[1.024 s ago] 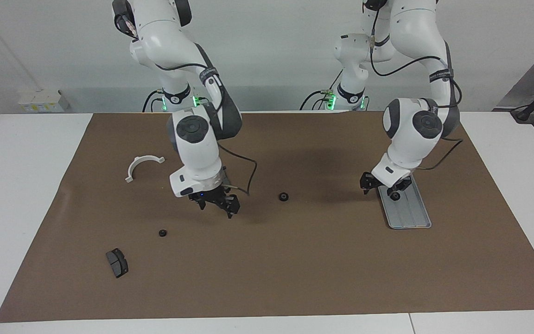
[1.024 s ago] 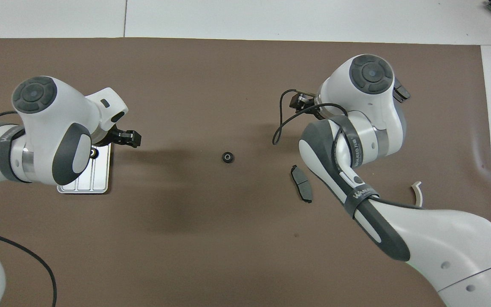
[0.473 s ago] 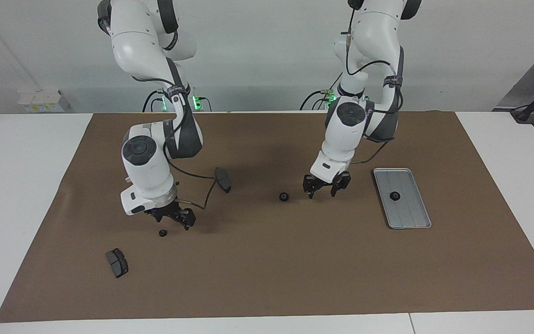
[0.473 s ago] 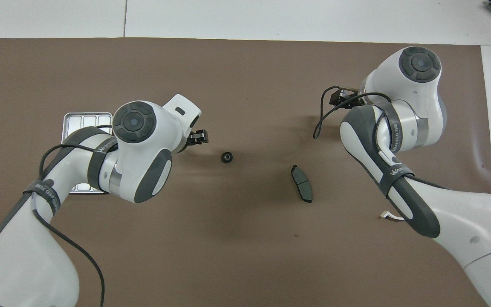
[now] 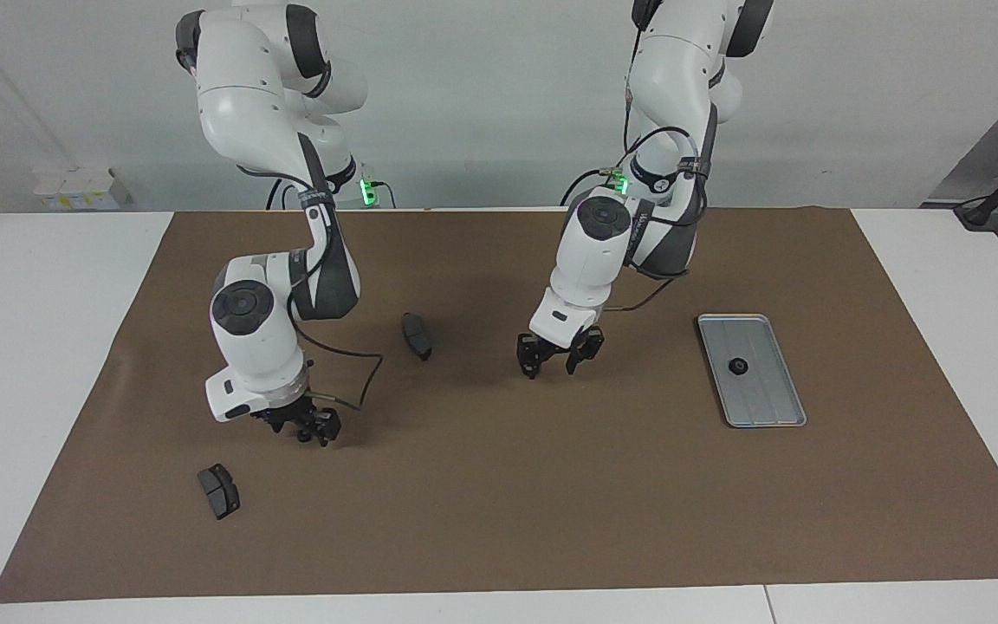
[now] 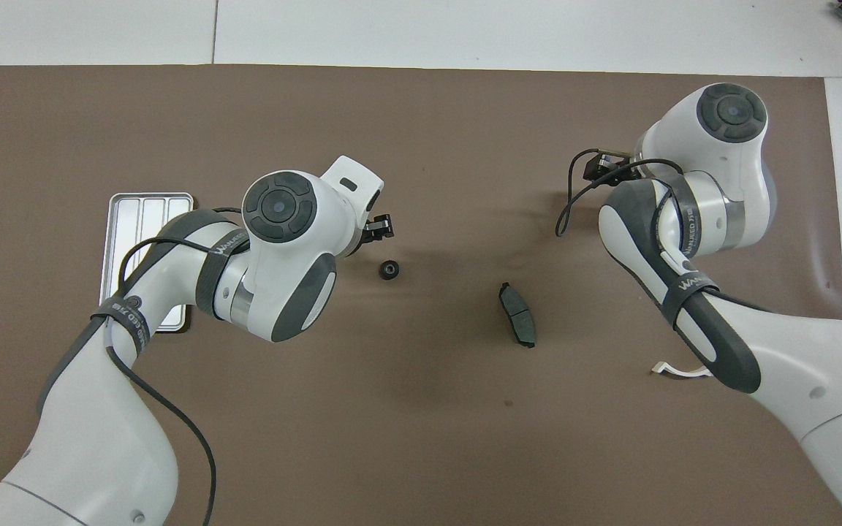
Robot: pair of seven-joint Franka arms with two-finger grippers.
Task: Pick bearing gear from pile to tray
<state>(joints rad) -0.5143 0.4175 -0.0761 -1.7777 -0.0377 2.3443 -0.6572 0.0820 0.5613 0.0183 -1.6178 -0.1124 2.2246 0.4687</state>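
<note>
The silver tray lies toward the left arm's end of the table, and one black gear rests in it. My left gripper hangs open and low at mid-mat with nothing held. Its fingers hide the loose gear there in the facing view. In the overhead view that gear lies bare on the mat beside the gripper's tip. My right gripper is down at the mat where another small gear lay, and it covers that gear. The left arm partly covers the tray in the overhead view.
One dark brake pad lies between the two grippers, nearer the robots. A second brake pad lies farther from the robots than the right gripper. A sliver of the white bracket shows beside the right arm.
The left gripper left the tray, with a gear lying in it, and swung to the mid-mat gear. The right gripper moved toward its own end of the table and sank onto the other gear.
</note>
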